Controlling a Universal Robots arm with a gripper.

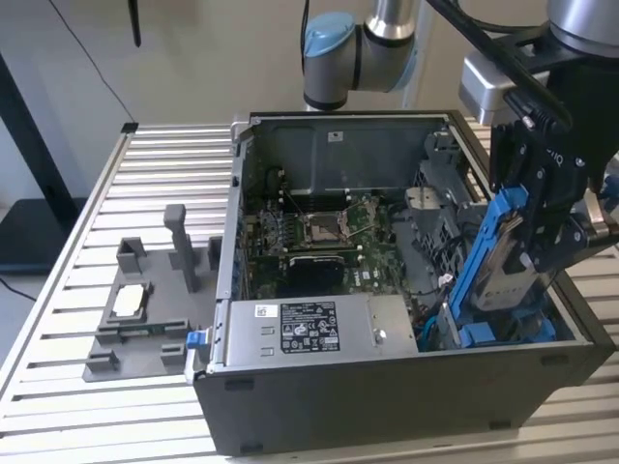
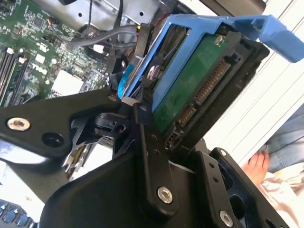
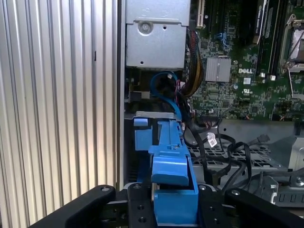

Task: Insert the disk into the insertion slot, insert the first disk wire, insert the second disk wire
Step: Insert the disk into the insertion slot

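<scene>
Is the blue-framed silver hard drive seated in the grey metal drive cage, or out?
Out: the gripper holds the blue-framed silver drive tilted, its top sticking out of the dark grey computer case.

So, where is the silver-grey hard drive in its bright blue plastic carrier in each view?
Exterior view: silver-grey hard drive in its bright blue plastic carrier, tilted, at the exterior view's right.
Second wrist view: its green underside faces the camera, green motherboard beyond.
First wrist view: edge-on, motherboard beyond.
Shared landmark: the motherboard.

An open dark computer case [image 1: 387, 406] sits on the slatted counter [image 1: 58, 406], showing a green motherboard [image 1: 319, 242] and silver power-supply box [image 1: 309, 333]. Beside it lies a grey fixture [image 1: 116, 353], perhaps holding a chip [image 1: 129, 302].
</scene>
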